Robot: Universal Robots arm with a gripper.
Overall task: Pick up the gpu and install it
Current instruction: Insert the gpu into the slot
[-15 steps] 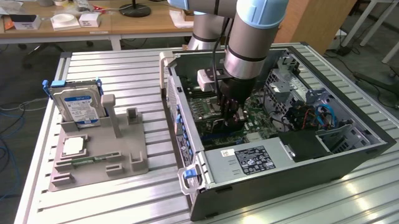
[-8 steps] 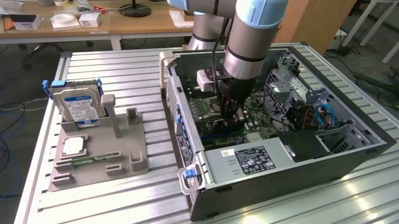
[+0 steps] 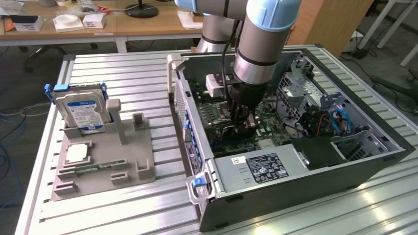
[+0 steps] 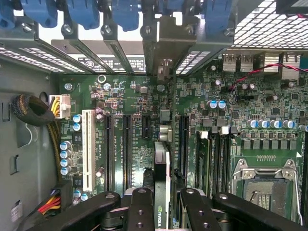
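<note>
**Gripper holds the gpu edge-on above the motherboard**

Gripper [image 4: 161, 202] fingers are clenched on the gpu [image 4: 160, 192], which we see in the wrist view as a thin dark card held on edge between the two black finger pairs, a green logo on its near end. We take the motherboard [image 4: 130, 96] as our landmark. The card's metal bracket end [image 4: 164, 72] reaches toward the row of rear slot covers with blue latches [image 4: 125, 12] at the board's edge. The card runs along the board in line with the black expansion slots [image 4: 126, 144], between the white slot [image 4: 88, 149] on one side and the memory slots [image 4: 216, 159] and open processor socket [image 4: 262, 185] on the other. We cannot tell whether the card's lower edge is already touching a slot or only just above it, since the view looks straight down its thin edge.

In the exterior view the gripper [image 3: 243, 128] reaches down into the open computer case [image 3: 365, 161], directly over the motherboard. Outside the case, well apart from the motherboard, a grey fixture tray [image 3: 140, 169] carries an upright hard drive [image 3: 81, 110] and a small square processor chip [image 3: 76, 152]
</note>
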